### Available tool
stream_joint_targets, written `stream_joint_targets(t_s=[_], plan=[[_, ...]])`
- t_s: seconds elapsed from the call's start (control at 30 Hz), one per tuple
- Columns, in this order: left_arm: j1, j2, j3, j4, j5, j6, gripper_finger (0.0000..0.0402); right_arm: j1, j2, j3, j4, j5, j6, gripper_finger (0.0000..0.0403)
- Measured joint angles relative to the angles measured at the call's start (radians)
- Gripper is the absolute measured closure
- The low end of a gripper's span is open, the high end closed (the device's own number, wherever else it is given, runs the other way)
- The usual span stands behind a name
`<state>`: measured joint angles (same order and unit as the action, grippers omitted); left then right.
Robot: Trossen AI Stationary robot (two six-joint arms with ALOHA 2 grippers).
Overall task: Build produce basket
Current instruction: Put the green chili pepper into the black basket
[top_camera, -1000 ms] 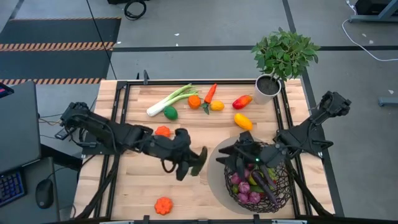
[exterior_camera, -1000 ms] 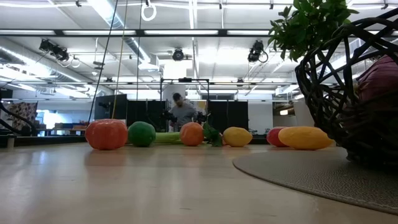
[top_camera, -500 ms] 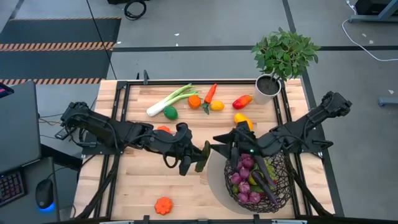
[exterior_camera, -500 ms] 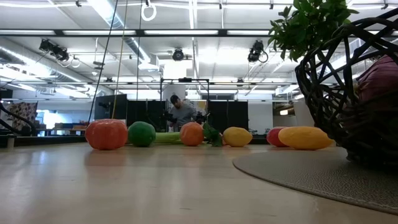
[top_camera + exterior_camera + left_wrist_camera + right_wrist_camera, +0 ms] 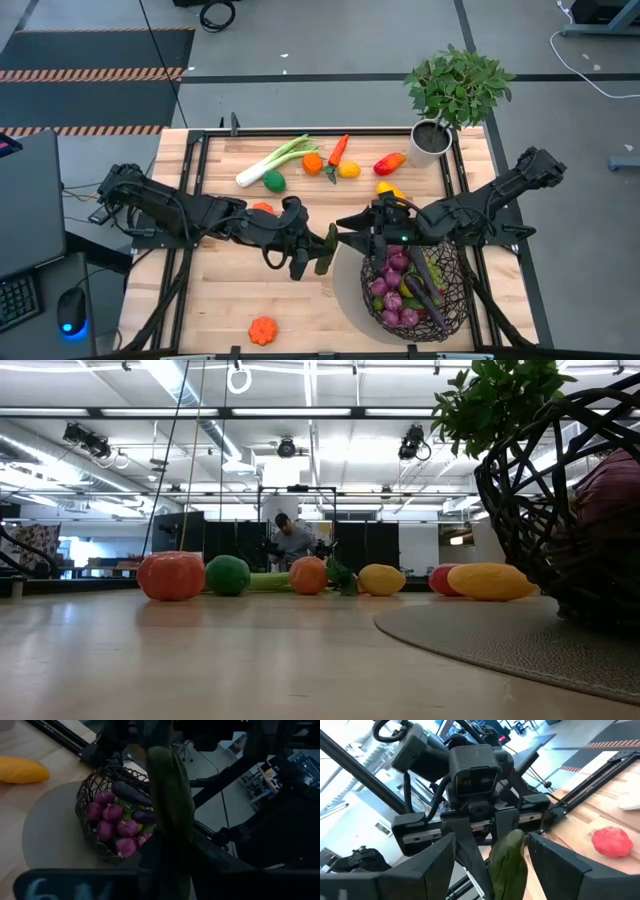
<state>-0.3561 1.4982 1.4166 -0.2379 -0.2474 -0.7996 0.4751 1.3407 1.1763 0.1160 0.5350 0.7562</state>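
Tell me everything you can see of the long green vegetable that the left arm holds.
The long dark green vegetable, perhaps a cucumber, looks smooth, slightly curved and rounded at its free end. The left claw is shut on its lower end, so it stands out lifted above the wooden table, beside the dark woven wire basket. The right claw is open, its two fingers either side of the free end; contact is unclear.

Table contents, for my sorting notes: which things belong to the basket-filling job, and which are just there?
Job:
basket
cucumber held in left gripper
leek
carrot
small pumpkin
right gripper, jaws open

Just there:
potted plant
round grey mat
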Motion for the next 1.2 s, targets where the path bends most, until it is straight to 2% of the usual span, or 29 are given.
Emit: stream_joint_targets(t_s=[0.57, 0.7, 1.03, 1.2], plan=[[0.011, 0.0, 0.0, 0.074, -0.008, 0.0, 0.0317, -0.022, 0.067, 0.0, 0.057, -0.01, 0.045, 0.0159], [0.013, 0.0, 0.0, 0.081, -0.008, 0.0, 0.0317, -0.023, 0.066, 0.0, 0.089, -0.014, 0.0, 0.0194], [0.012, 0.0, 0.0, 0.096, -0.01, 0.002, 0.0313, -0.027, 0.066, 0.0, 0.091, -0.056, -0.02, 0.0337], [0.012, 0.0, 0.0, 0.093, -0.034, 0.021, 0.0301, -0.028, 0.066, 0.0, 0.09, -0.056, -0.027, 0.0342]])
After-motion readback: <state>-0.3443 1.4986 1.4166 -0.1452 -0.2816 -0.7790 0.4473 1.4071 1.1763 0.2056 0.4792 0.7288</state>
